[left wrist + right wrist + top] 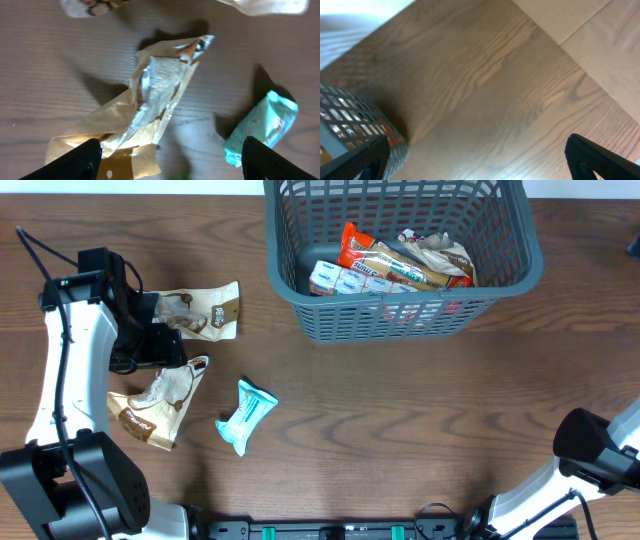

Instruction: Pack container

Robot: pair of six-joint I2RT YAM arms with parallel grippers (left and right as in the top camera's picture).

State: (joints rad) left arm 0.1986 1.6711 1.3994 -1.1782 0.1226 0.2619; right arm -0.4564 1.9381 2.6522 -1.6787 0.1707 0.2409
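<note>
No writing could be read anywhere. The tan packet (150, 95) just ahead of the left claw (172, 160) showed only blurred print. Marks on the teal packet (262, 125) by its right finger, and on the wrappers (400, 268) in the basket (400, 320), were too small.

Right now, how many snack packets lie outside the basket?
3: upper tan packet and lower tan packet, both beside the left arm; teal packet, mid-table. Arm may hide more.

Container (340, 320) far rim cut off at top overhead; rt wrist cam catches just a corner. Pale wrapper (270, 5) blurry, cropped at top. Print on packets (400, 270) inside too small to read.
</note>
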